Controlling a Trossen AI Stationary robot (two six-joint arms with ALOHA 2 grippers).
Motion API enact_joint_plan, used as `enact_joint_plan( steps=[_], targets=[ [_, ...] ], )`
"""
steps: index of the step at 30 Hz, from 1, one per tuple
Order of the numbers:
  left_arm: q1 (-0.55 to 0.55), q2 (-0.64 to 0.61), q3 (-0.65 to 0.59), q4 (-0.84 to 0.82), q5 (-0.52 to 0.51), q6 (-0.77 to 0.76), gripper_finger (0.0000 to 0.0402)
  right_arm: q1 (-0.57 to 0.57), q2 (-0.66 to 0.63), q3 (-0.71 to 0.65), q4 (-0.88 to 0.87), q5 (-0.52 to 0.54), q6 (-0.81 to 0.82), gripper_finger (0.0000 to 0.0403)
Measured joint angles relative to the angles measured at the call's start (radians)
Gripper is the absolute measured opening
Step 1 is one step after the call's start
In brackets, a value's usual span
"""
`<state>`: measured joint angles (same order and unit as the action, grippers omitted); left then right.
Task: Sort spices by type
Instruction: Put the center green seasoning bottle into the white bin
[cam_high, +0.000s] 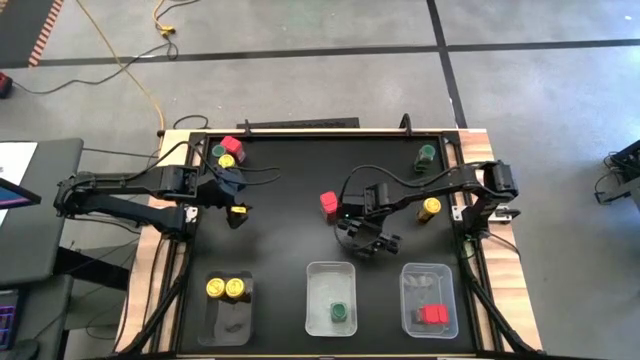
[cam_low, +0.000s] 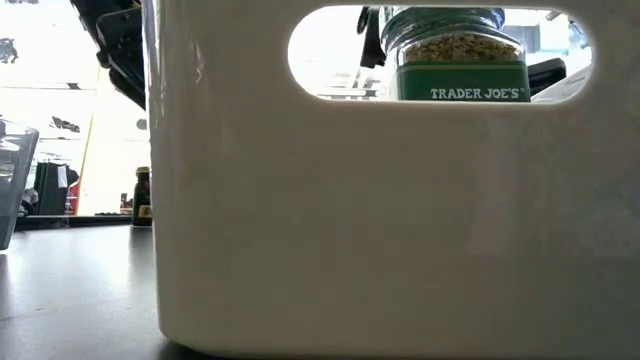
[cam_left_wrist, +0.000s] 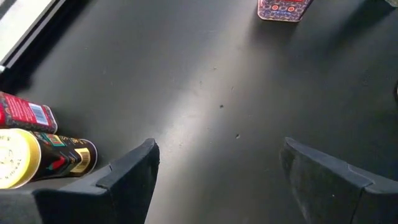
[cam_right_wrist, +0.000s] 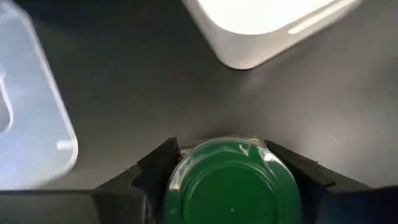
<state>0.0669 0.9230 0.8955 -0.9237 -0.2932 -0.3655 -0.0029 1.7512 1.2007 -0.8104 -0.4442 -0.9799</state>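
Three trays sit along the near edge of your black surface (cam_high: 290, 200): the left tray (cam_high: 226, 325) holds two yellow-lidded jars (cam_high: 225, 288), the middle tray (cam_high: 333, 272) holds one green-lidded jar (cam_high: 339, 313), and the right tray (cam_high: 430, 275) holds a red-lidded jar (cam_high: 432, 314)

Your right claw (cam_high: 372, 240) hangs over the surface between the middle and right trays, just behind them. In its wrist view the two fingers sit on either side of a green-lidded jar (cam_right_wrist: 230, 183), grasping it by the lid end

Your left claw (cam_high: 232, 185) waits at the far left of the surface with its fingers spread wide and nothing between them. Close by it stand a green-lidded jar (cam_high: 218, 151), a red-lidded jar (cam_high: 233, 146) and a yellow-lidded jar (cam_high: 227, 160) in a cluster at the far left corner

Loose elsewhere you have a red-lidded jar (cam_high: 328, 203) near the centre, a yellow-lidded jar (cam_high: 430, 207) on the right, and a green-lidded jar (cam_high: 427, 153) at the far right
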Motion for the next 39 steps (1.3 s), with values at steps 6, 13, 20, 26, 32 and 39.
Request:
enact_joint_plan(
  steps=[6,13,20,26,32,39],
  targets=[
    [0.000,0.000,0.000,0.002,0.000,0.003,0.0320,-0.006,0.003,0.027,0.001,0.009,0.037,0.0248],
    [0.000,0.000,0.000,0.002,0.000,0.005,0.0320,-0.007,0.003,0.053,0.005,0.077,0.038,0.0250],
    [0.000,0.000,0.000,0.002,0.000,0.004,0.0320,-0.008,0.002,0.053,0.004,0.084,0.051,0.0250],
    [0.000,0.000,0.000,0.002,0.000,0.003,0.0320,-0.008,0.002,0.053,0.006,0.085,0.080,0.0250],
    [0.000,0.000,0.000,0.002,0.000,0.003,0.0320,-0.013,0.002,0.053,0.009,0.087,0.117,0.0250],
    [0.000,0.000,0.000,0.002,0.000,-0.012,0.0320,-0.015,0.002,0.054,0.023,0.091,0.119,0.0251]
  ],
)
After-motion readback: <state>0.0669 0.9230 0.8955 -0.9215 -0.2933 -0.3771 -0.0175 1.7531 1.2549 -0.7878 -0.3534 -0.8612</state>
